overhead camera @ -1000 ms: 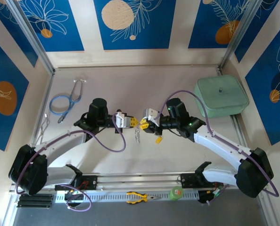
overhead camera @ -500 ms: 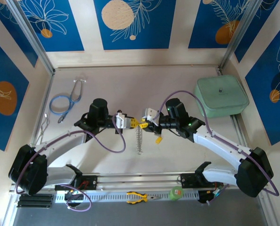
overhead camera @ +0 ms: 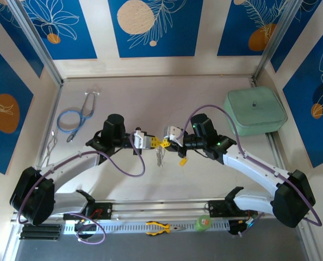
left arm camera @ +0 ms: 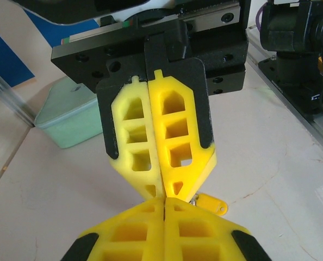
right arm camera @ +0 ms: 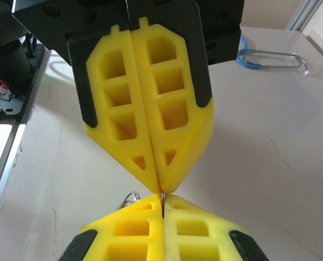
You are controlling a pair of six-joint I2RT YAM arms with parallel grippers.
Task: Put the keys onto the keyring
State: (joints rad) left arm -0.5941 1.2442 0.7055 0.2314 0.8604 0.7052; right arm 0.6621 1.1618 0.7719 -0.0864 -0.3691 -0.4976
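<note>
Left pincer (overhead camera: 153,142) and right pincer (overhead camera: 167,143): yellow fingers of each pressed together, the two meeting tip to tip above mid-counter. Silver metal chain keyring: hangs just below that meeting point; which pincer pinches it cannot be told. One silver ring (right arm camera: 130,198) shows beside the right pincer's tips in the right wrist view. Small key with yellow plastic head (overhead camera: 183,161): on the pale counter (overhead camera: 150,103), just beside the right pincer and apart from the keyring. Mint-green rounded square box (overhead camera: 255,111): far right, lid shut, contents hidden. Blue-tubed stethoscope (overhead camera: 77,115): far left. Silver wire clips (overhead camera: 50,147): left edge, near the stethoscope. Yellow-handled pliers (overhead camera: 159,227) and round green tape roll (overhead camera: 204,222): on the near rail between the arm bases.
</note>
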